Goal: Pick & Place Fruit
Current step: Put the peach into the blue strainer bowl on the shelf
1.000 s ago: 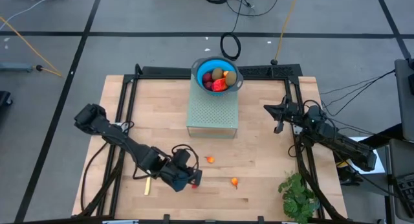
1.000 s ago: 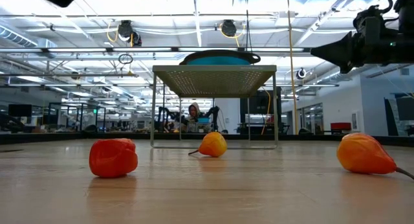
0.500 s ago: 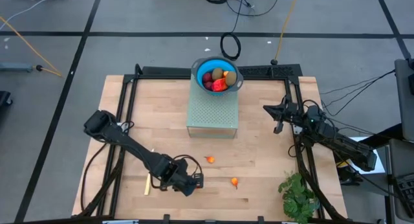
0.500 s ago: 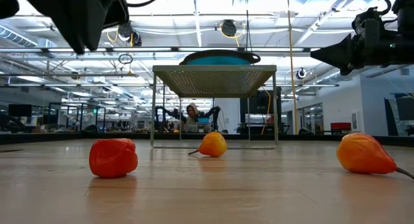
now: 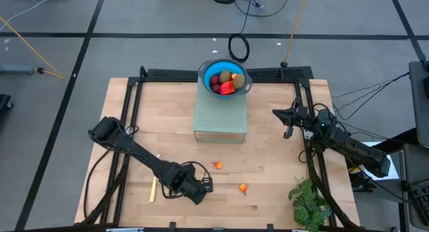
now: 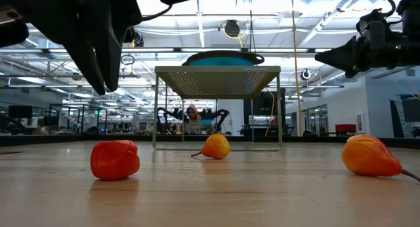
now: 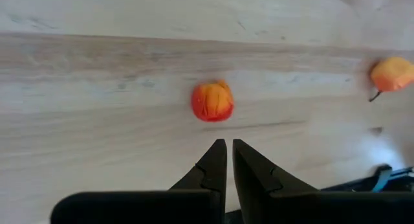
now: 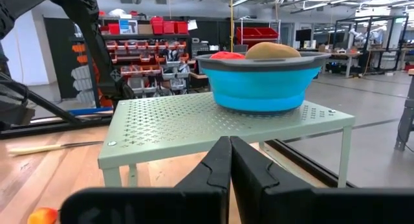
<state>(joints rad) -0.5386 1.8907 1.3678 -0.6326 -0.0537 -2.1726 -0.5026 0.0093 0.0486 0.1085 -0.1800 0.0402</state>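
- Knife (image 5: 153,190), slim, yellow-handled: lower left of the high view, flat on the wooden table (image 5: 268,165), just left of the left arm's wrist.
- Left gripper (image 5: 204,186): lower centre-left of the high view, low over the table, fingers nearly touching, nothing held.
- Step in hand, as judged: approach to a loose fruit piece; the jaws must part, then drop around it before any lift toward the bowl.
- Orange-red fruit (image 7: 212,100): small, round, papery and ribbed; sits centre of the left wrist view, just ahead of the closed fingertips, apart from them.
- Second orange fruit (image 5: 217,165): centre of the high view, with a short stalk.
- Third orange fruit (image 5: 242,188): lower centre, right of the gripper.
- Blue bowl (image 5: 206,70): upper centre, on a pale green perforated stand (image 5: 220,118); holds dark red, brownish-olive and red-and-yellow pieces.
- Plant (image 5: 310,204), leafy green: lower right.
- Right gripper (image 5: 289,118): right of the high view, idle, fingers closed, empty.
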